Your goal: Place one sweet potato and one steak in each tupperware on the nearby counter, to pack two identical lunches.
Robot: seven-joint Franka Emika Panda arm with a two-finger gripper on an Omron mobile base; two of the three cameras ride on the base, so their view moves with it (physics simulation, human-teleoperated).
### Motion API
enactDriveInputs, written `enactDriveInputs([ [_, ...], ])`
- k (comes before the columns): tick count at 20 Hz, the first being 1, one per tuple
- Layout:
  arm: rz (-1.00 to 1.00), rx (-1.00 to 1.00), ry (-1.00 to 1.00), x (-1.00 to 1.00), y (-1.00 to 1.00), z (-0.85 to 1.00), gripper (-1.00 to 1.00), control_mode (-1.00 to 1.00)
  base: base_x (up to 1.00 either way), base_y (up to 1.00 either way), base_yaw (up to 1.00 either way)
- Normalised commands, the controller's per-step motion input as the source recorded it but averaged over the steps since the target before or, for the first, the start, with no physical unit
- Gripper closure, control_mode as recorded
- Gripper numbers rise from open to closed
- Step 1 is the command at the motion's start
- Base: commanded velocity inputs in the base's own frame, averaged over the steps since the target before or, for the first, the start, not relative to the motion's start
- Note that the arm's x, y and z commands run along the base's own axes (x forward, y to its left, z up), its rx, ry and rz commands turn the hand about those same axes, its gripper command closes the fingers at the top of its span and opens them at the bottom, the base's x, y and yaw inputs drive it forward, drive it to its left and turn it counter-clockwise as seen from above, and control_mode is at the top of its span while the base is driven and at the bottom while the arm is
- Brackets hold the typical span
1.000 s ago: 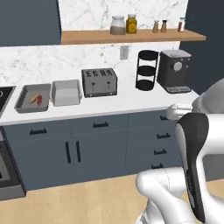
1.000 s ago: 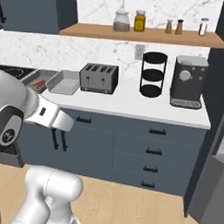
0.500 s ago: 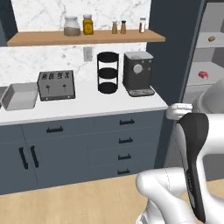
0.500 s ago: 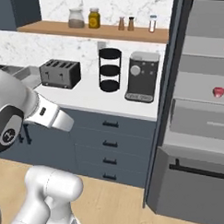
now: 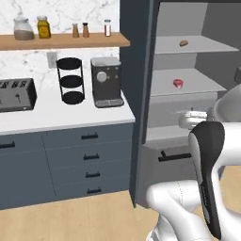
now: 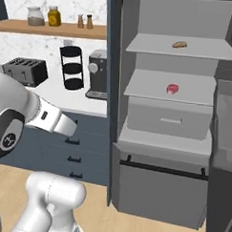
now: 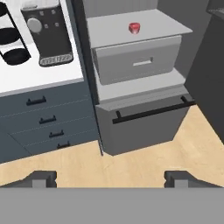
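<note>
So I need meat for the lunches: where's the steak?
The steak lies alone on the open fridge's middle shelf, below the sweet potato.

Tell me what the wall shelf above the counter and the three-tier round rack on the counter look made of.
The brown wall shelf looks like wood with a matte finish: a warm tan plank with an even tone, though no grain is clear. The black three-tier round rack looks like thin painted metal: slim dark uprights and rings, dull black with no shine. Both are rendered, so this is a guess.
</note>
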Motion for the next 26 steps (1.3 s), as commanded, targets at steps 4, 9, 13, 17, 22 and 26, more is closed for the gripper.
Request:
enactDriveInputs([
  [4,0.00,0.00,0.00,0.00,0.00,0.00,-1.00,1.00,0.41,-0.89,0.00],
  [9,0.00,0.00,0.00,0.00,0.00,0.00,-1.00,1.00,0.61,-0.57,0.00],
  [13,0.00,0.00,0.00,0.00,0.00,0.00,-1.00,1.00,0.79,-0.06,0.00],
  [17,0.00,0.00,0.00,0.00,0.00,0.00,-1.00,1.00,0.96,0.01,0.00],
  [22,0.00,0.00,0.00,0.00,0.00,0.00,-1.00,1.00,0.92,-0.27,0.00],
  [26,0.00,0.01,0.00,0.01,-0.02,0.09,-1.00,-1.00,0.42,-0.08,0.00],
])
